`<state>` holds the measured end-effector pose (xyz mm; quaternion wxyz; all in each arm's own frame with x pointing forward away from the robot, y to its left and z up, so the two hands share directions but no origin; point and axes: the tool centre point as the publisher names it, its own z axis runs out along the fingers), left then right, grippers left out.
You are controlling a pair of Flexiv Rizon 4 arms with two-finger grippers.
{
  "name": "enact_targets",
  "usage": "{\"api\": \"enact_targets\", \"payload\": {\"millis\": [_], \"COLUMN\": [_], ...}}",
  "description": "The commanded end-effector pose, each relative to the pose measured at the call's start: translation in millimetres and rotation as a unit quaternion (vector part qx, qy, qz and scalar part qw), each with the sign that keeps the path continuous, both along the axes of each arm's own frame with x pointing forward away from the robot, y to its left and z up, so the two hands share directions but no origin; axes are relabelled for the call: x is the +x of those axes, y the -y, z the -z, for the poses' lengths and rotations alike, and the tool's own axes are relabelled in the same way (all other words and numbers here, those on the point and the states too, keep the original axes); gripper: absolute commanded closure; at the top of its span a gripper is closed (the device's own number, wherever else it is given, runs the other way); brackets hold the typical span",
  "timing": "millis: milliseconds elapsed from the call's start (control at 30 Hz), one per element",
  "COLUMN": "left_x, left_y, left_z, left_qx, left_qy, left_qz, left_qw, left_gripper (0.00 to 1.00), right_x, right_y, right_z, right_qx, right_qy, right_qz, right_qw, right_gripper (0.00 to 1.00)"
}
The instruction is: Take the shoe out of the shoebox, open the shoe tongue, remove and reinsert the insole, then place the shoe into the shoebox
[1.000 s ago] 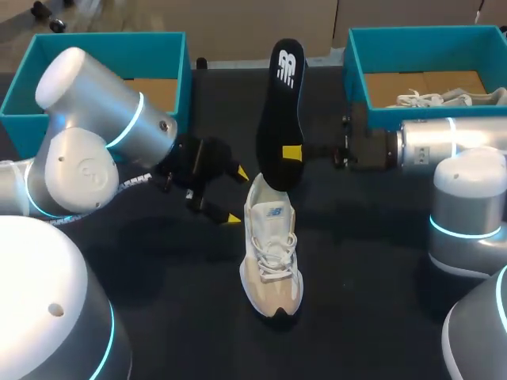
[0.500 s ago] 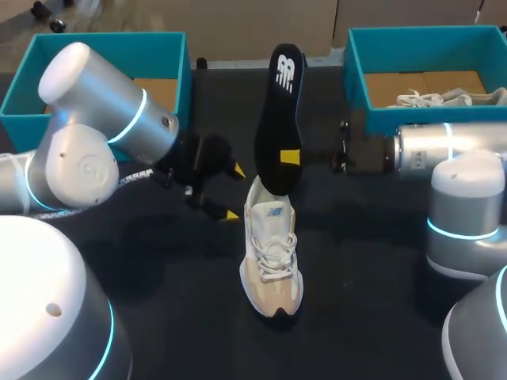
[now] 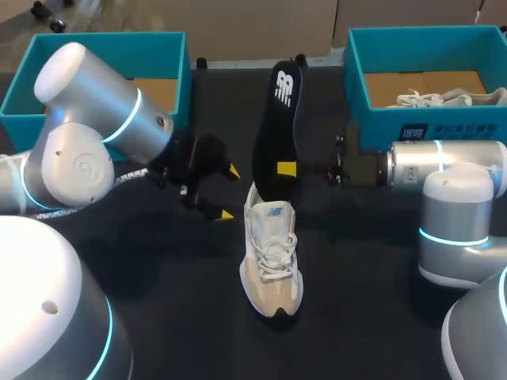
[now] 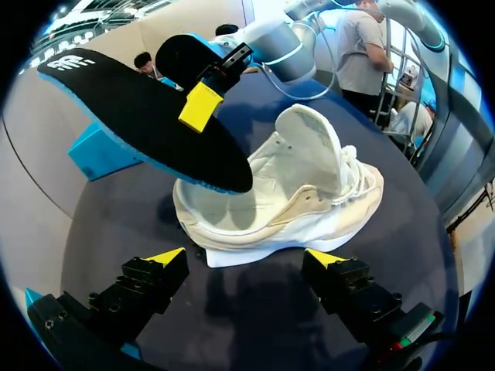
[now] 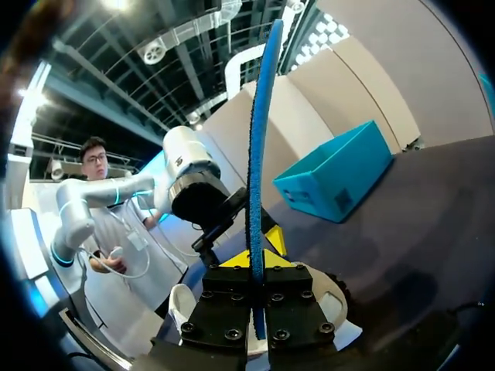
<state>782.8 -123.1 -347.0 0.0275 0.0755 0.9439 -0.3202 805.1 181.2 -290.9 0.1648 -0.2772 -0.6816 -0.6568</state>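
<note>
- Head view. The cream mesh-and-suede shoe (image 3: 272, 257) lies on the black table (image 3: 182, 317), toe toward you and heel away. The black insole (image 3: 276, 119) stands nearly upright beyond the heel. Its long axis leans away from the shoe, and its lower end is just above the collar. Your right gripper (image 3: 287, 169), to the shoe's right, pinches the insole near that lower end, so this arm is the one placed to reinsert it. Your left gripper (image 3: 227, 192), fingers spread and holding nothing, hovers just left of the heel. A teal shoebox (image 3: 103, 38) sits well beyond the shoe, on the left.
- Left wrist view. The left gripper (image 4: 246, 259) has its fingers apart, with the shoe (image 4: 309, 201) side-on ahead of it. The tongue (image 4: 309, 147) stands up, leaving the opening exposed. The insole (image 4: 139, 116), thin with a blue foam edge, dips toward the heel cup.
- Right wrist view. The right gripper (image 5: 255, 263) is clamped on the insole (image 5: 257, 131), seen edge-on as a narrow blue strip rising from between its fingers. The shoe (image 5: 179, 308) shows pale beneath the gripper.
</note>
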Motion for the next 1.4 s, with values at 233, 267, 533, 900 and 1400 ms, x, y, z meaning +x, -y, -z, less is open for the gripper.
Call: {"api": "enact_targets", "payload": {"millis": [233,267,533,900,1400], "left_x": [-0.9,-0.8,0.3,2.3,0.8], "left_y": [3,4,5,10,8], "left_z": [6,6,7,7,9], "left_qx": [-0.002,-0.002,0.000,0.005,0.008], "left_qy": [0.000,-0.001,-0.002,0.001,0.002], "left_qz": [-0.004,-0.005,-0.013,-0.009,-0.002], "left_qw": [1.000,1.000,1.000,1.000,1.000], "left_gripper": [0.00,0.00,0.00,0.00,0.00], "right_x": [-1.3,-1.1,-0.4,-0.3,-6.2], "right_y": [-6,-7,-12,-19,-18], "right_z": [5,5,7,15,29], "right_qx": [0.004,0.004,0.006,0.010,0.003], "right_qy": [-0.003,-0.003,-0.004,-0.006,-0.017], "right_qz": [-0.005,-0.006,-0.012,-0.019,-0.026], "right_qw": [1.000,1.000,1.000,1.000,1.000], "right_gripper": [1.00,1.00,1.00,1.00,1.00]}}
